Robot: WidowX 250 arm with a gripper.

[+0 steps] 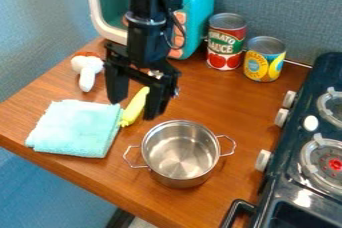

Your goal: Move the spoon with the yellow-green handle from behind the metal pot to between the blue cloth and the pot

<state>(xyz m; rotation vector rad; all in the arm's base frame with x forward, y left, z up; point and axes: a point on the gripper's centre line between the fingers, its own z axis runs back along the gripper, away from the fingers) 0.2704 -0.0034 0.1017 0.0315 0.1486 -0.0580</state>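
"Two fingers on the gripper (133, 107), how did they stand?"

"Wide apart. Held nothing I could see. It hung just behind and left of the pot (180, 153)."

"And the yellow toy (136, 105)?"

"Also just behind and left of the pot, lying at a slant, knobby end nearer the pot. It showed in the gap between the fingers. Couldn't tell if either one touched it."

"Handling?"

"My read: light, hollow or solid plastic, fairly stiff. Smooth skin, so probably a bit slippery, and round enough to roll under an uneven squeeze. Didn't look fragile."

"Where to hold it?"

"Mid-length, across the narrow width, one pad per long side. The knobby end looked like a poor hold: short, uneven, likely to swing the rest."

"Anything crowding it?"

"Folded cloth (75, 128) left of the pot, its edge right by that knobby end. Soft, could have snagged a low finger. Tomato can (226, 42) and yellow-blue can (264, 59) sat well behind the pot, stove (294, 172) to its right. Those were out of the way."
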